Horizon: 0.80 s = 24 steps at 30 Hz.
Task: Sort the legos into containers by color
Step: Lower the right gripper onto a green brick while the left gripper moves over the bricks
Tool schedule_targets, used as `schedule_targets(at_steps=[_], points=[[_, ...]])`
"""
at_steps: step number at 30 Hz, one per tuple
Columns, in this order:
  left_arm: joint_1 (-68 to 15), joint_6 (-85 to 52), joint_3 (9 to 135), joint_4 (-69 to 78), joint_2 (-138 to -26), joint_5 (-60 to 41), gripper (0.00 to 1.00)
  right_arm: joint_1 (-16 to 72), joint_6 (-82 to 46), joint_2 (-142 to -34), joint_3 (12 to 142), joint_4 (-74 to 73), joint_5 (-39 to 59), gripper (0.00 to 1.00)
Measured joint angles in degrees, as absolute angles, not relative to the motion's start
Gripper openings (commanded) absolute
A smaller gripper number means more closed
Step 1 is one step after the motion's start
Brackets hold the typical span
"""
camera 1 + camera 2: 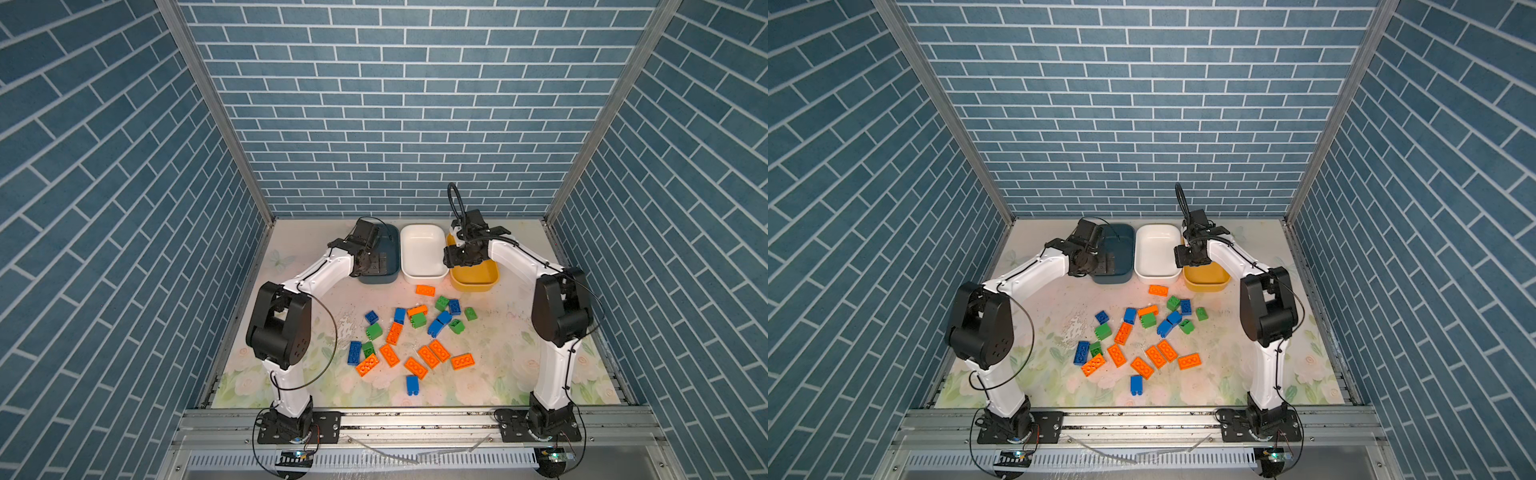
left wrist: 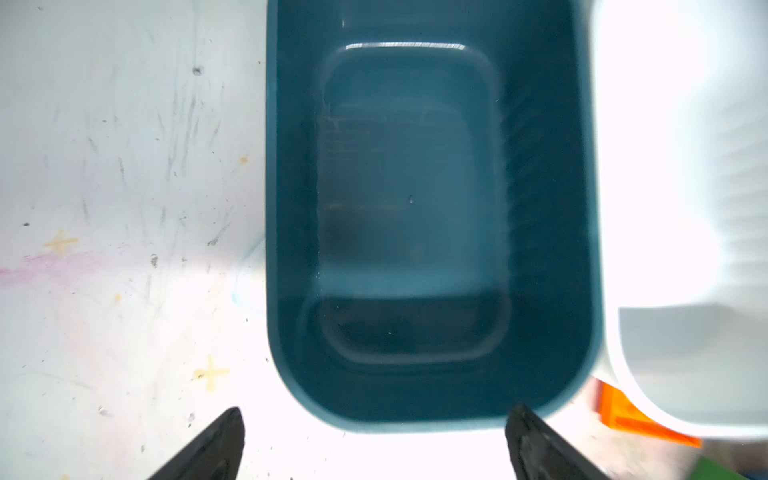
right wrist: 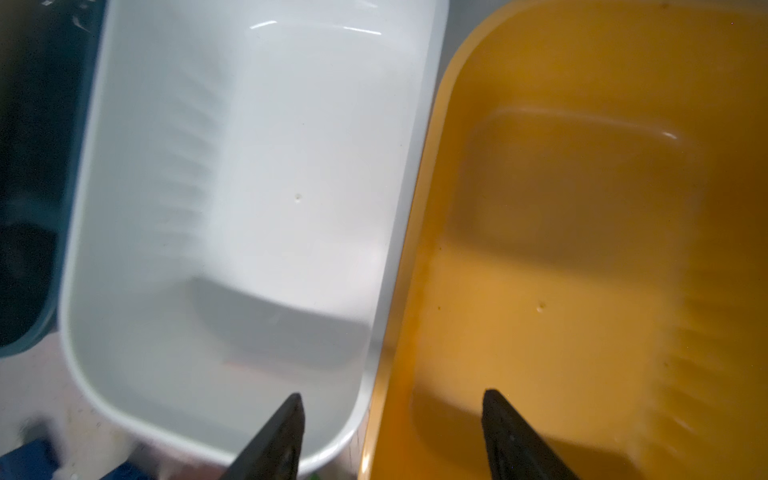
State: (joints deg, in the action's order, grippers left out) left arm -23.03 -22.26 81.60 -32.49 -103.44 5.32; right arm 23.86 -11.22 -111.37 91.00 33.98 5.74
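Observation:
Three containers stand in a row at the back: a teal tub (image 1: 384,277) (image 2: 552,249), a white tub (image 1: 423,272) (image 3: 137,208) and a yellow tub (image 1: 478,282) (image 3: 478,104). No brick shows inside any of them. The legos lie loose in front: orange plates (image 1: 428,356), green blocks (image 1: 373,331) and blue blocks (image 1: 412,385). My left gripper (image 2: 376,411) hangs open and empty over the teal tub's near end. My right gripper (image 3: 392,395) is open and empty, straddling the touching rims of the white and yellow tubs.
One orange brick (image 1: 425,290) (image 2: 636,419) lies just in front of the white tub. Blue bricks (image 3: 25,461) show at the edge of the right wrist view. Brick-patterned walls close the table on three sides, and a metal rail (image 1: 415,419) runs along the front.

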Motion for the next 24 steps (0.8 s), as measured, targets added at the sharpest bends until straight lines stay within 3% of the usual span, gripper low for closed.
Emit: schedule_targets(at_steps=[2, 4, 7, 15, 20, 24], points=[[-23.4, -22.5, 80.6, -32.6, -101.3, 5.2, 0.99, 24.1, -11.3, -106.6, 86.1, 31.9, 6.3, 0.80], [-24.2, -23.0, 79.5, -32.6, -99.4, 5.2, 0.99, 24.3, -12.3, -102.7, 81.3, 30.3, 6.4, 0.98], [-25.7, -24.1, 77.0, -32.3, -96.6, 4.8, 0.99, 24.5, -15.5, -97.3, 72.7, 27.6, 5.2, 0.99], [-30.2, -27.5, 70.1, -30.5, -91.5, 2.9, 0.99, 24.9, -22.2, -84.3, 51.2, 23.7, 3.1, 0.88], [-32.0, -29.2, 68.1, -27.9, -90.8, 1.3, 0.99, 24.9, -20.4, -85.7, 49.3, 24.5, 5.0, 0.73], [-32.6, -30.1, 68.1, -26.6, -90.8, 1.0, 0.99, 25.1, -19.0, -89.1, 50.0, 25.3, 5.1, 0.68]])
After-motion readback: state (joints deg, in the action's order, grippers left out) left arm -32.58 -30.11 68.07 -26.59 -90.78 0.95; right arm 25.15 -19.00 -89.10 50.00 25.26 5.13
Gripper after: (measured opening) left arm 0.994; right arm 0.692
